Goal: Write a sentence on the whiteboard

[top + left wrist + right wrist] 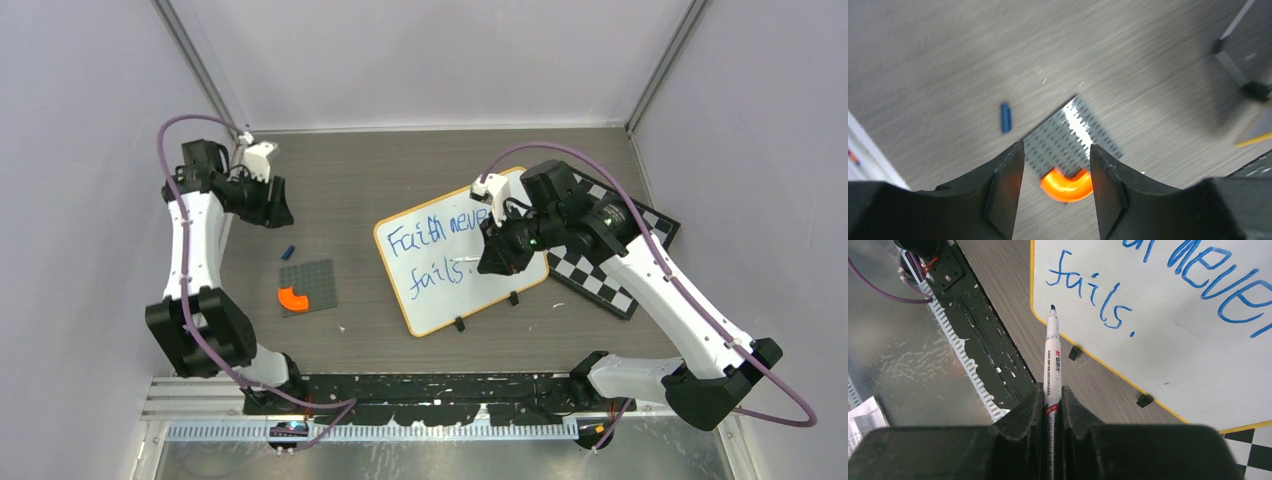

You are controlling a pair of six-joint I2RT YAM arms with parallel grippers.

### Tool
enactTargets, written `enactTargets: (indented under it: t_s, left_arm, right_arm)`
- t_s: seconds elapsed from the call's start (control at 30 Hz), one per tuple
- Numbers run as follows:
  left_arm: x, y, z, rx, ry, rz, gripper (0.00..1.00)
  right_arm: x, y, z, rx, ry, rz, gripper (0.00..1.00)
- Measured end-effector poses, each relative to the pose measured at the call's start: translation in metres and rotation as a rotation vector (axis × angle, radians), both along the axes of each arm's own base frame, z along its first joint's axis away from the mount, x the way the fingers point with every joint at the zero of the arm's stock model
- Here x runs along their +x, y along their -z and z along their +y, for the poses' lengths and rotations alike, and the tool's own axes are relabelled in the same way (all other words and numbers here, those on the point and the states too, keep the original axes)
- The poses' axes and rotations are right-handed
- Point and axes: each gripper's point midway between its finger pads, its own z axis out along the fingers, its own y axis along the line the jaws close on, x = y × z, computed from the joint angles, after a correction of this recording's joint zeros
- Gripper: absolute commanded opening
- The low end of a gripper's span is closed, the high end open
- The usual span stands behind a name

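The whiteboard [440,275], white with a thin orange-yellow frame and two black clip feet, lies mid-table and reads "Faith never fails." in blue; it also shows in the right wrist view [1168,335]. My right gripper [497,260] hovers over the board's right part, shut on a white marker [1052,357] with its dark tip uncapped, held above the board near its front edge. My left gripper [276,212] is open and empty at the far left, well away from the board; in its wrist view [1055,172] the fingers frame an orange piece.
A grey studded plate [308,284] with an orange curved piece [293,298] lies left of the board. A small blue cap [288,250] lies behind the plate. A black-and-white checkered board [610,265] sits under the right arm at the right.
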Motion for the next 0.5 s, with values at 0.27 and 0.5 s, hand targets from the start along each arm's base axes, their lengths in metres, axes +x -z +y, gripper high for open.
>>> enactTargets:
  t_s: [0.27,0.5]
  left_arm:
    - [-0.013,0.101,0.049,0.235,-0.047,0.270,0.43]
    - [-0.006,0.146,0.068,0.305,-0.069,0.342,0.45]
  right_arm:
    - [-0.002,0.000,0.000,0.003,-0.005,0.009,0.00]
    - [-0.001,0.000,0.000,0.007,-0.003,0.013,0.00]
